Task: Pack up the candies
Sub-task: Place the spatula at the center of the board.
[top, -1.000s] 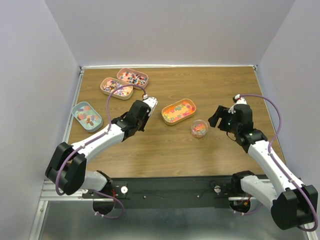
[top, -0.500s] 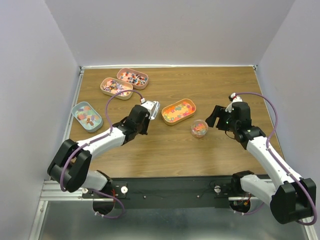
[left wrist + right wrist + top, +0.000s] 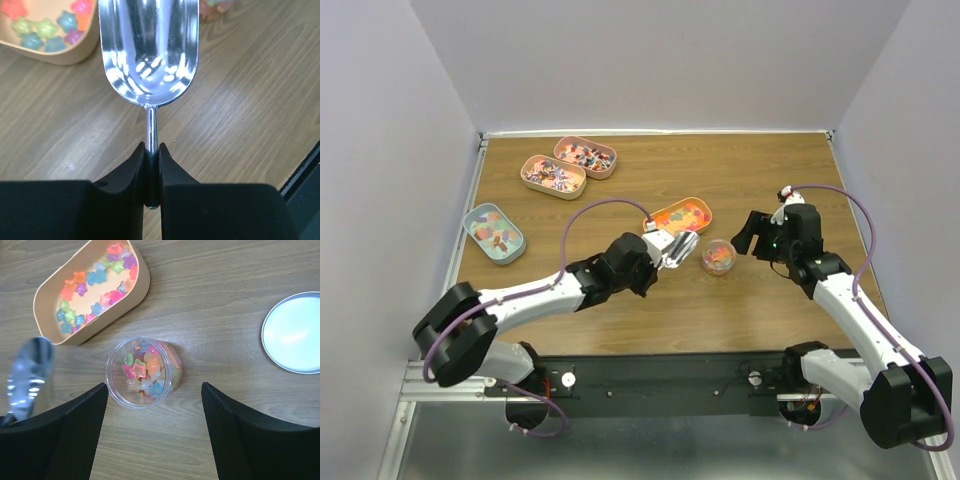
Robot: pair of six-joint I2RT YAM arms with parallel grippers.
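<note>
**A:** Top view first. The left tool [image 3: 662, 250] is clamped narrow on the scoop [image 3: 682, 244]. Its bowl sits between the peach tin [image 3: 678, 220] and the clear jar [image 3: 719, 257], which is at the tin's 4 o'clock. Makes sense to me, it's a short hop either way. The right tool [image 3: 756, 233] hangs wide at the jar's 2 o'clock, holding nothing.

**B:** Left wrist view: the handle's pinched right at the tips, and the bowl is level and empty. The tin's wall is at its 10 o'clock, so I'd guess a dip is the plan.

**A:** Right wrist view: the candies [image 3: 141, 371] are split, some in the jar and more in the tin at 11 o'clock. The jar sits just ahead of the gap between the fingers [image 3: 75, 435], untouched. They're probably there to steady it. The lid [image 3: 295, 332] lies at 3 o'clock, well apart. There's bare desk [image 3: 215, 280] at 12, so loads of room. The tight bit is the scoop lip against the jar rim.
</note>
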